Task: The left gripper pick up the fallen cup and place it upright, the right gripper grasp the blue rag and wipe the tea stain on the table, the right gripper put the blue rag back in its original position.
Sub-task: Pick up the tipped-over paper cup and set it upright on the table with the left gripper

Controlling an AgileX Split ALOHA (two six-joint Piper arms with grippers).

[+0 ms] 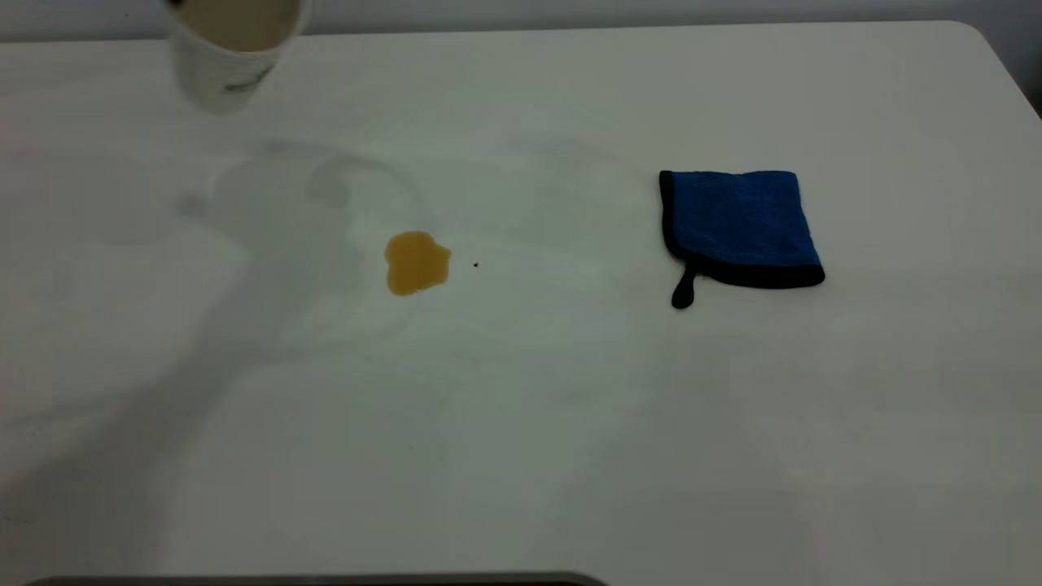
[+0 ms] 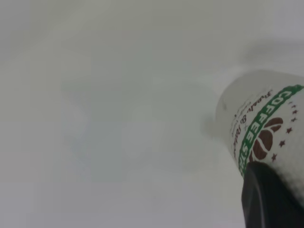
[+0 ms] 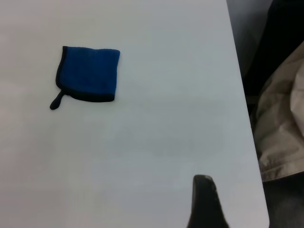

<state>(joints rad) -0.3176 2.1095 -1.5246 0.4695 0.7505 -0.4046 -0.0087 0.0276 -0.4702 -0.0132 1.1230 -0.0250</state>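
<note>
Cup: white textured paper cup (image 1: 232,50) with a green coffee logo, at 11 o'clock above the tabletop, mouth up, tilted; cream inside, contents cannot be told.
Left pincer: one black finger (image 2: 270,199) lies against the cup's (image 2: 266,123) logo side; the other finger is out of view, but the pincer grips the cup.
Stain: amber-brown tea puddle (image 1: 416,261) near centre, at 5 o'clock of the cup, well apart.
Speck: tiny black speck (image 1: 475,264) just at 3 o'clock of the puddle.
Rag: folded blue rag with black edging (image 1: 739,226) flat at 3 o'clock of the puddle, well apart.
Right pincer: one black fingertip (image 3: 205,202) above the white tabletop (image 3: 156,142), well apart from the rag (image 3: 88,73); spread or pressed together cannot be told.
</note>
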